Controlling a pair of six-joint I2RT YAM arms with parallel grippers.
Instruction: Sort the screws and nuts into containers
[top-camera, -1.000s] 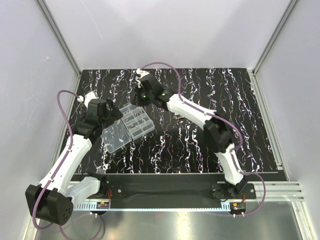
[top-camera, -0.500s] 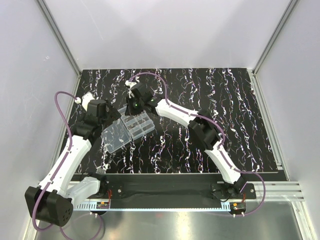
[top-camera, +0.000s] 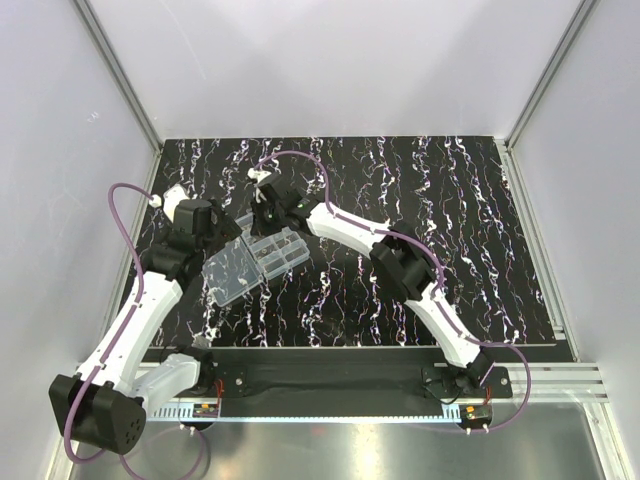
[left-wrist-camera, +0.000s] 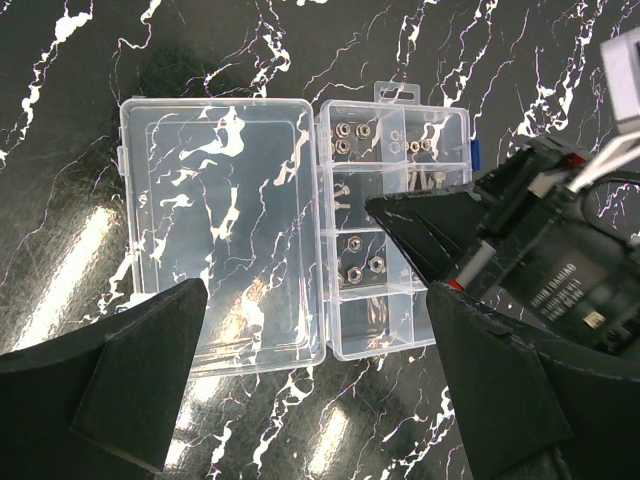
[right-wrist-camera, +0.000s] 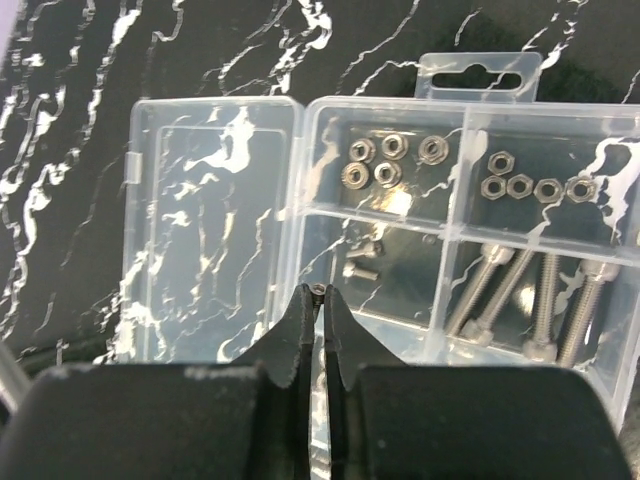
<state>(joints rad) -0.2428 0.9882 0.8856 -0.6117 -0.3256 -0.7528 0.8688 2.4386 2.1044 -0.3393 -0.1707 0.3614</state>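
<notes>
The right arm (top-camera: 345, 225) stretched over the organiser box (right-wrist-camera: 478, 62), the right gripper (right-wrist-camera: 316, 300) pinched shut on a screw (right-wrist-camera: 316, 290). The left gripper (left-wrist-camera: 315, 300) hovered wide open.

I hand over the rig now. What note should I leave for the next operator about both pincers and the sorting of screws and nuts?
Left pincer: open, empty, hovering over the box.
Right pincer: shut, over the box. A tiny silvery speck shows at its tips; I cannot tell if it is a held part.
Box: open, lid flat beside it.
Done: nuts in at least two compartments, long screws in another, short screw in a fourth.
Left: no loose parts can be made out on the table; check closely.
</notes>
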